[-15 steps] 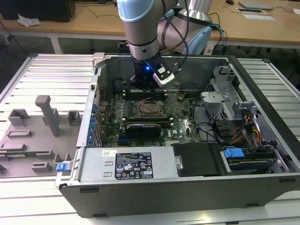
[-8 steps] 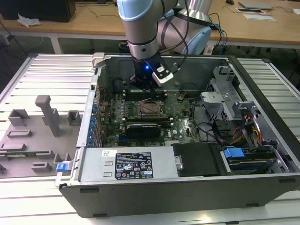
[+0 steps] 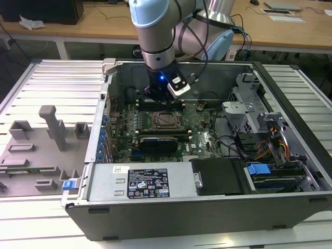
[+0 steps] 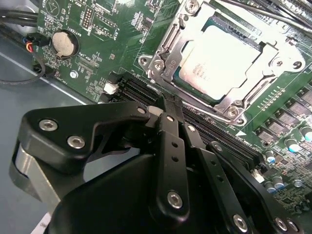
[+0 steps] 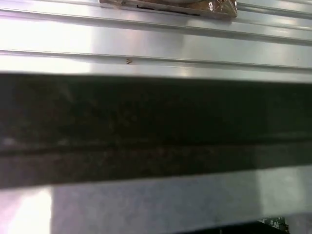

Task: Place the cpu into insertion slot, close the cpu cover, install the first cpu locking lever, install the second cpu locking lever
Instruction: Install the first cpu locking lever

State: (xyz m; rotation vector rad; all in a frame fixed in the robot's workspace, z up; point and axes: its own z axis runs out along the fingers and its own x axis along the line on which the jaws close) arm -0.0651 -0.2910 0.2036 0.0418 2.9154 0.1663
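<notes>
Cpu (image 4: 219,58), a small flat square chip with a pale silvery-beige metal top: seated flat in the insertion slot (image 4: 155,68), the square socket on the green motherboard (image 4: 117,29). In the exterior view the socket sits near the middle of the board.

Cpu cover (image 4: 229,100), a thin silvery metal frame plate with a large square window: lying down over the chip's edges, chip top showing through the window. Thin metal lever rods (image 4: 273,17) run past the socket's far side; cannot tell whether they are latched.

Black gripper (image 4: 165,103): fingers (image 4: 169,131) pressed together, nothing seen between them. The tips hang over the long black card slots (image 4: 139,90) just beside the socket, apart from cover and chip. In the exterior view the pale blue-and-grey arm (image 3: 155,21) reaches down into the case, between the socket and the case's far wall.

Round silver coin battery (image 4: 65,44): on the board, well apart from the socket.

Surroundings, exterior view: open dark grey computer case (image 3: 207,218) lying on its side on a slatted aluminium table (image 3: 57,78). A silver labelled power supply box (image 3: 150,181) sits along the case's near edge. Grey moulded fixtures (image 3: 49,124) stand at the exterior view's left, and wooden desks (image 3: 98,23) lie behind.

First wrist view: dark band (image 5: 156,126) between pale ribbed metal strips.
</notes>
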